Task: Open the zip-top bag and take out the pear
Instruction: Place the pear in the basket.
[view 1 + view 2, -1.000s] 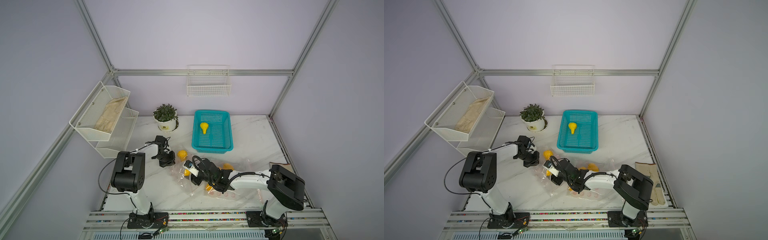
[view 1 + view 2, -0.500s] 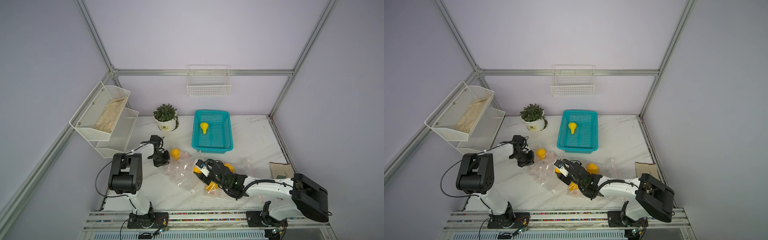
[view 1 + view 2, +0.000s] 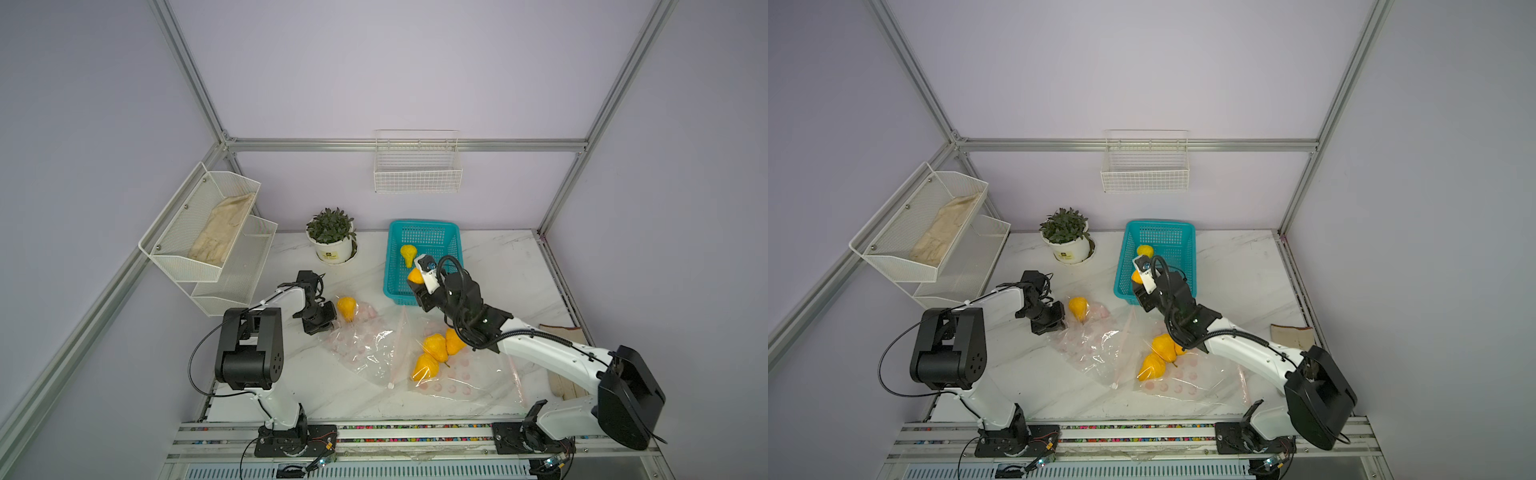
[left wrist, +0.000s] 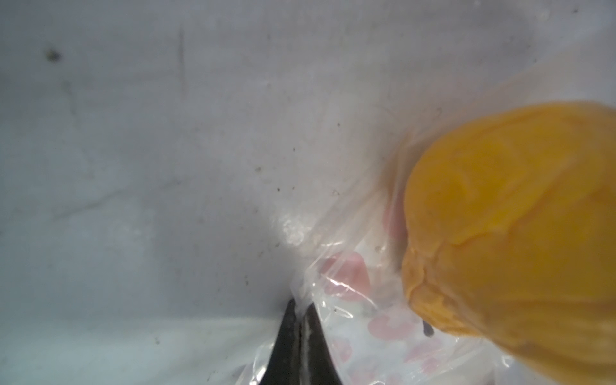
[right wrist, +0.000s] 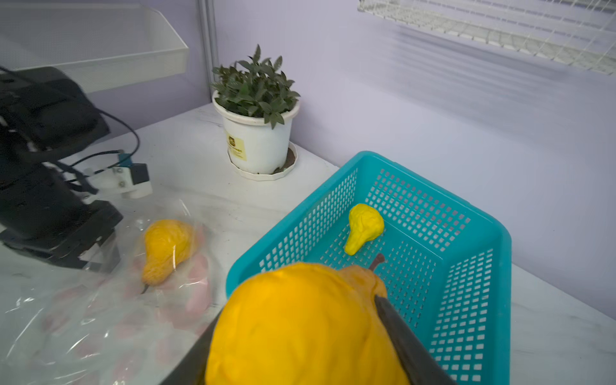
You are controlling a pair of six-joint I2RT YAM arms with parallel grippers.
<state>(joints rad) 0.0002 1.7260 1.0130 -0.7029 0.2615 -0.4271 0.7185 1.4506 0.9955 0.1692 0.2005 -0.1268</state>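
The right hand (image 3: 417,282) is clamped across the fat belly of a yellow pear (image 5: 300,326), holding it over the near rim of the teal basket (image 3: 424,225) at twelve o'clock on the table (image 3: 503,266). The pear looks like a light moulded fruit, bumpy enough not to slip. The belly seems the sensible hold, since I'd guess the thin stem would snap. The left hand (image 4: 301,315) is pressed together on a corner of the zip-top bag (image 3: 361,347). The bag is thin, limp film, surely slippery, with a second pear (image 3: 347,307) inside it at its ten o'clock. The marble-look table is smooth and faintly speckled. Lilac walls close it in, with mesh shelves (image 3: 199,232) at nine o'clock and a potted plant (image 3: 332,239) at eleven.
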